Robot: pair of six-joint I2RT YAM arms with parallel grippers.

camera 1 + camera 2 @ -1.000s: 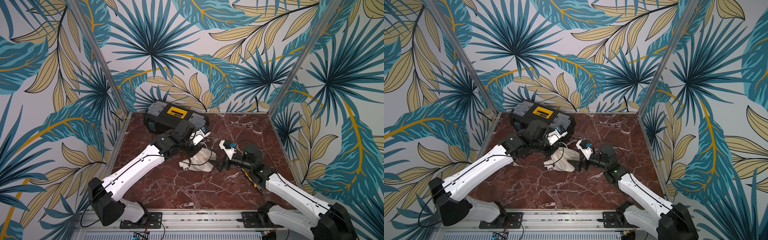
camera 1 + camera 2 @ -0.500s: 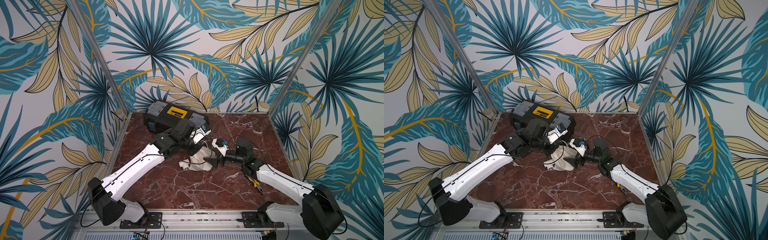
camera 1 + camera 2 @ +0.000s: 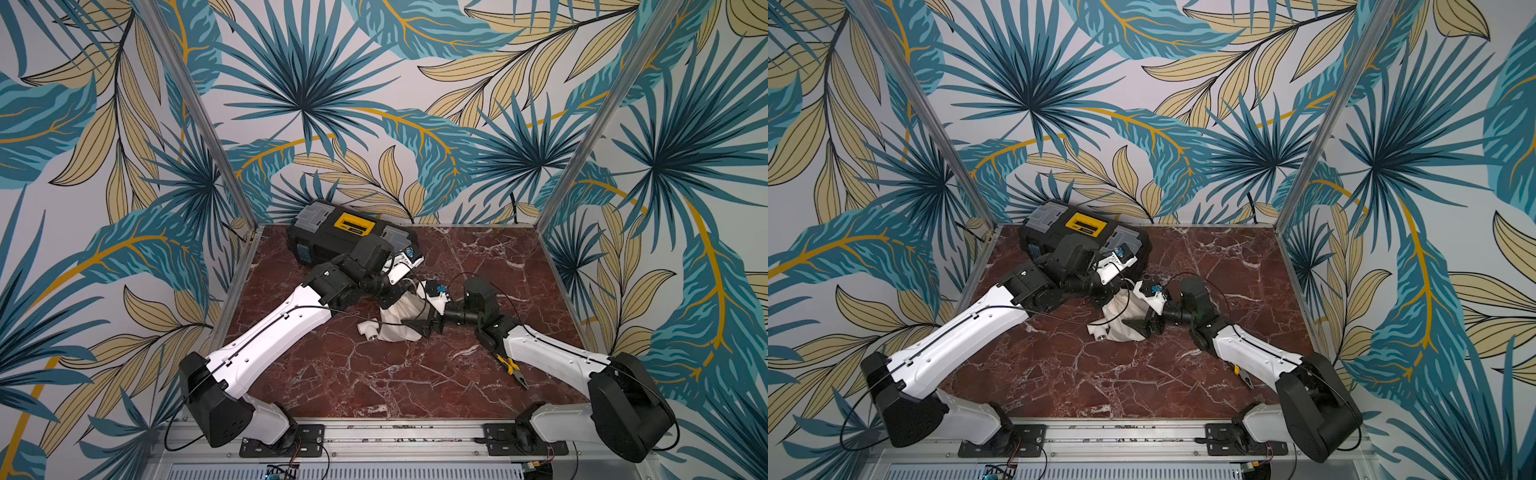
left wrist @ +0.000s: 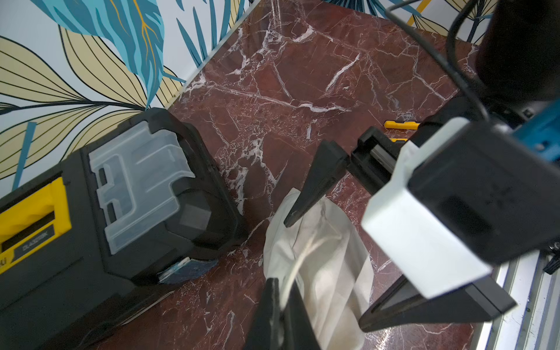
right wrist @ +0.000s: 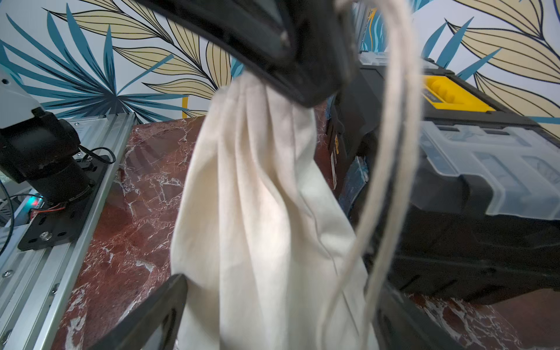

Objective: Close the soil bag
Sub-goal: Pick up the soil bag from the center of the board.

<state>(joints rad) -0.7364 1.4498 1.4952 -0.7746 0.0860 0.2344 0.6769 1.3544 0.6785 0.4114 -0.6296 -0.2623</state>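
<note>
- Both top views put the bag [image 3: 401,316] mid-worktop [image 3: 374,386], near the toolbox [image 3: 332,237], with a tee [image 3: 369,331] just beside it.
- The wrist views show my grips up close. My left pincer [image 4: 280,303] is pressed together on the bag's gathered mouth and cord [image 4: 303,251]. My right pincer [image 5: 278,288] is spread, straddling the cloth.
- Bare worktop lies towards the near rail, and pliers [image 3: 513,368] lie beside my right arm.

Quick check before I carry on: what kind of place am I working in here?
Probably a staged robot test booth rather than a real workshop: leaf-print wall panels on three sides, a marble-look tabletop, and an aluminium mounting rail along its front edge.
</note>
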